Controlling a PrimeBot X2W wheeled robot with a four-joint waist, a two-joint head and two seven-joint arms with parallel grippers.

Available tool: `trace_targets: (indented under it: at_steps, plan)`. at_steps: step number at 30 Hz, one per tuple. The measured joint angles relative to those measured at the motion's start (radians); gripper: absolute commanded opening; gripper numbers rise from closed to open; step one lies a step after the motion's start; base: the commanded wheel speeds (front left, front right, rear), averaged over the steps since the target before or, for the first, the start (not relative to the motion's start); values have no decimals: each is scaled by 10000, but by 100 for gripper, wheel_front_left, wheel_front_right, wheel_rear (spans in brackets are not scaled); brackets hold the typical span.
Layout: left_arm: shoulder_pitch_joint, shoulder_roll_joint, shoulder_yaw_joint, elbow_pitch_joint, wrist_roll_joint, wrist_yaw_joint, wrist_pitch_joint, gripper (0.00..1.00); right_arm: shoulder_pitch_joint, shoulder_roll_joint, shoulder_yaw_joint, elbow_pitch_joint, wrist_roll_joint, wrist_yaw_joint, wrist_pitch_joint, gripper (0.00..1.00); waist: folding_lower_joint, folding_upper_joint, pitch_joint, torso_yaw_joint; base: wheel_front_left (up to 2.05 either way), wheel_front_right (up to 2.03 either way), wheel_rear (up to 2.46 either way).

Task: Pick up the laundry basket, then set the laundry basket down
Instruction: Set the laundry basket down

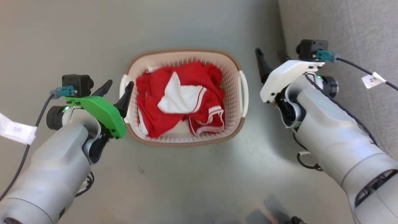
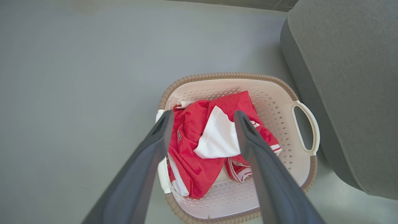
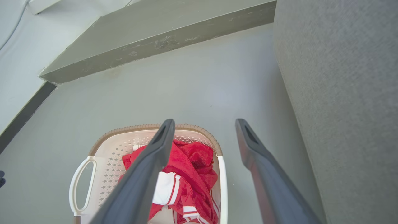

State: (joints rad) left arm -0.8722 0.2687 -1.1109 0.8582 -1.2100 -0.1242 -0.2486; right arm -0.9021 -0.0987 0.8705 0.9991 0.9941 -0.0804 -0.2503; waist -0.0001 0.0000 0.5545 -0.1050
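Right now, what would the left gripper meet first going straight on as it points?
Likely the left gripper meets the laundry basket at its near rim, or the red clothes inside; depth unclear.

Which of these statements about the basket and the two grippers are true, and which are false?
1. The laundry basket stands on the floor. True.
2. The basket is empty. False: red and white clothes lie in it.
3. The left gripper and the right gripper are both open. True.
4. The right gripper grips the basket's handle. False: it is apart from the right handle, with floor between them.
5. The grey upholstered furniture is on the robot's left. False: it is on the right.
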Motion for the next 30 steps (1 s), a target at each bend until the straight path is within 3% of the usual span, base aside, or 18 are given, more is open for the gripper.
trace_targets:
  at_steps: [10, 30]
  plan:
    - [576, 88, 895, -1024, 0, 0, -2, 100, 1011, -360, -894, -963, -834, 13, 0, 100, 0, 0, -1284, 149, 0, 0, 0]
    - [2858, 619, 4236, -2313, 1237, 0, -4, 100, 3781, -642, -2531, -3565, -2721, 35, 0, 100, 0, 0, -4044, 496, 0, 0, 0]
